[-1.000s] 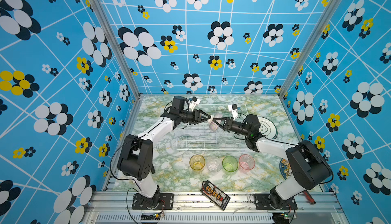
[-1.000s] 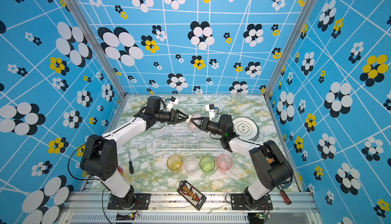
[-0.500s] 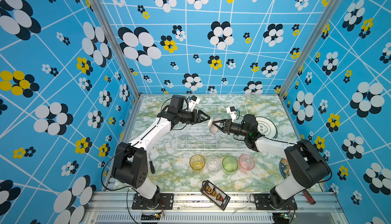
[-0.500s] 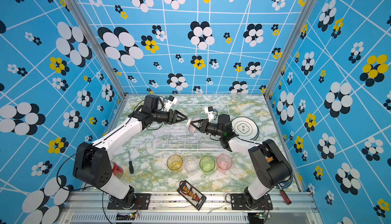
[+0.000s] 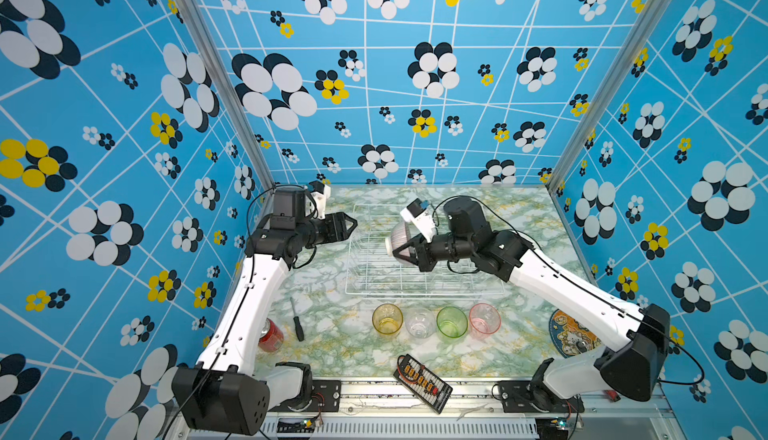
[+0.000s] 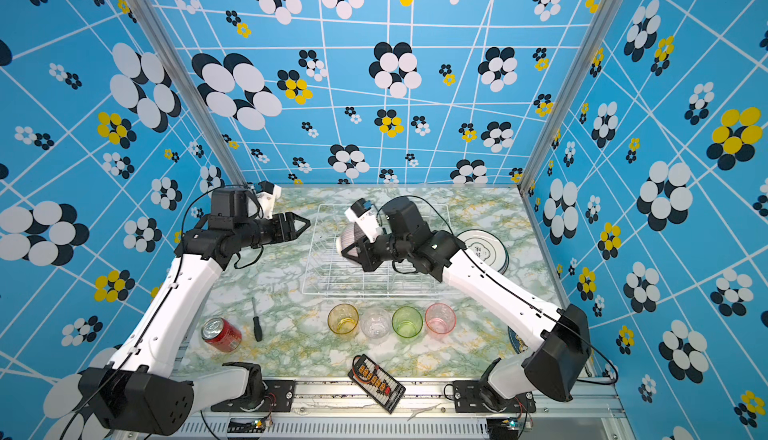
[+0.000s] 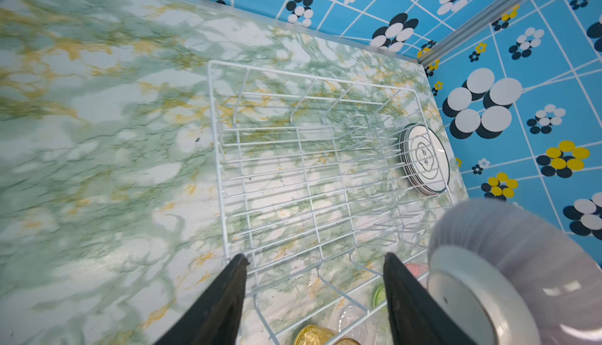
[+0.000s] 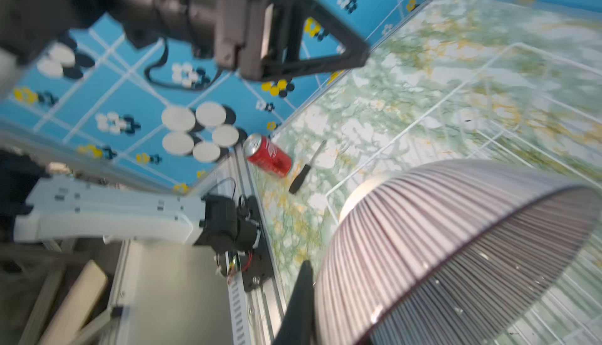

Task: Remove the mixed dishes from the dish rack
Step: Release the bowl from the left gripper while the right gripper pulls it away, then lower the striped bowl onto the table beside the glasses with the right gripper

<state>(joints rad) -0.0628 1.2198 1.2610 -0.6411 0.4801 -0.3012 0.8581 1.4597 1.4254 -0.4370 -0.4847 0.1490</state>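
1. Right gripper point(image 5: 405, 253) is clamped on the ribbed bowl point(image 5: 398, 232), tilted above the dish rack point(image 5: 424, 293).
2. Left gripper point(image 5: 351, 226) has jaws apart, empty, just left of rack.
3. Tumblers point(image 5: 451, 322) stand in a row near-side of rack; plates point(image 6: 484, 249) are stacked to its right.

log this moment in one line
right gripper: shut on ribbed bowl, above dish rack | left gripper: open, empty | four tumblers: on table

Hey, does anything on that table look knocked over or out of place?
The red can stands upright at the table's front left, beside a screwdriver. A black connector board sits askew across the front edge. None are dishes; no spill shows.
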